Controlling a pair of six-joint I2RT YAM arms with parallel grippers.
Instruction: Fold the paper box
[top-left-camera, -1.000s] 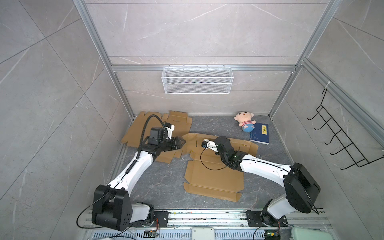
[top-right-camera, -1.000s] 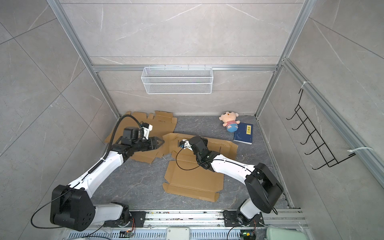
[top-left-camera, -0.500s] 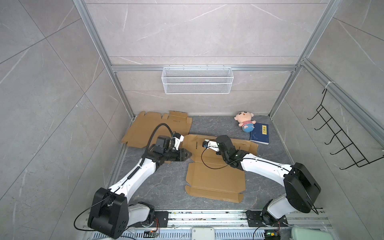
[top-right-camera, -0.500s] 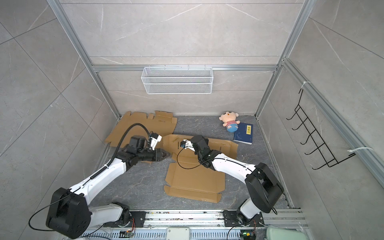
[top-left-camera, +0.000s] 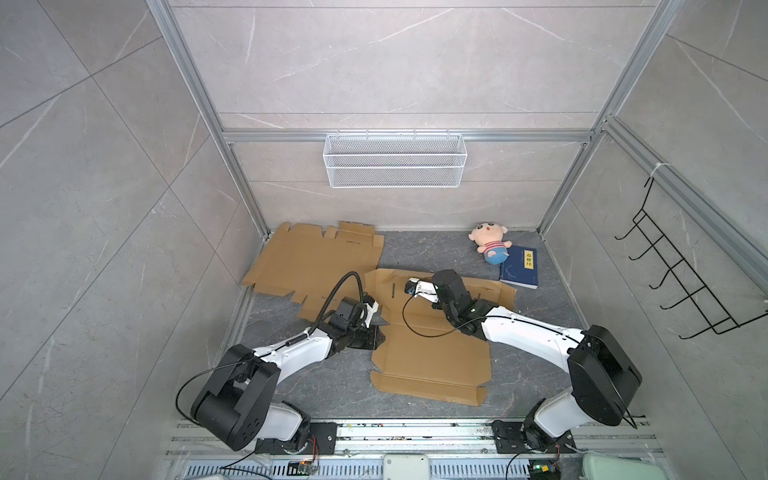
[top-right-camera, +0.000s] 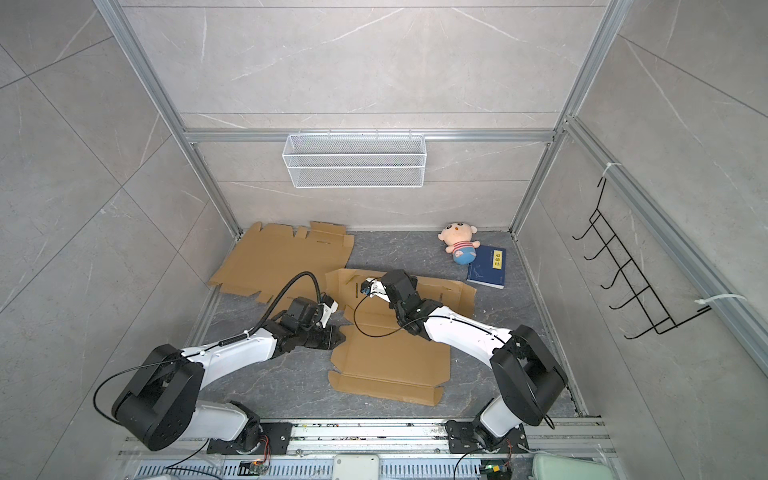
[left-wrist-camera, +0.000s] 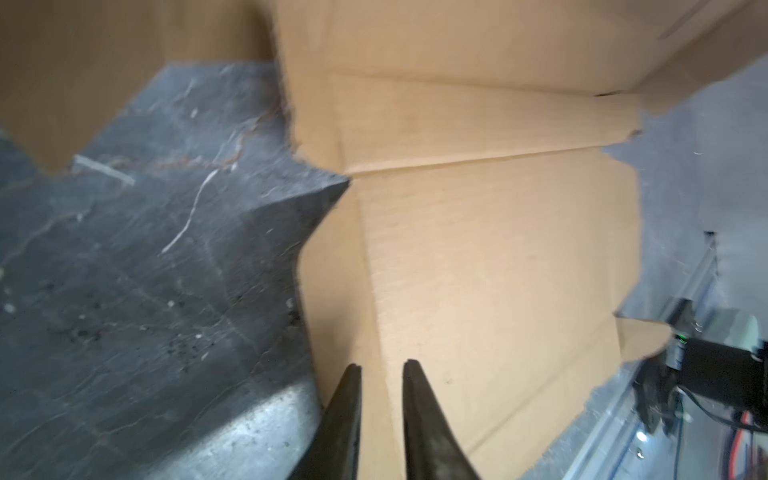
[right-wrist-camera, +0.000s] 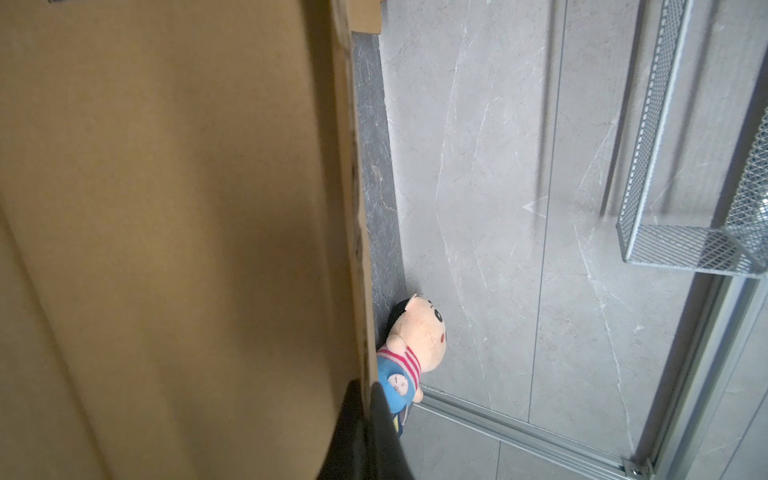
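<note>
Right wrist: paper box (right-wrist-camera: 166, 208) edge w/in right gripper (right-wrist-camera: 365, 386)

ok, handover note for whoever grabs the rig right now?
Left pincer: narrowly open at the left edge of the centre blank; no grip visible.
Right pincer: shut on that blank's far edge.
Second blank: flat by the far-left corner.
Done: no fold finished; the centre blank's far part is held up, only its near part lies flat on the floor.
Left: every fold, walls, flaps and lid.
</note>
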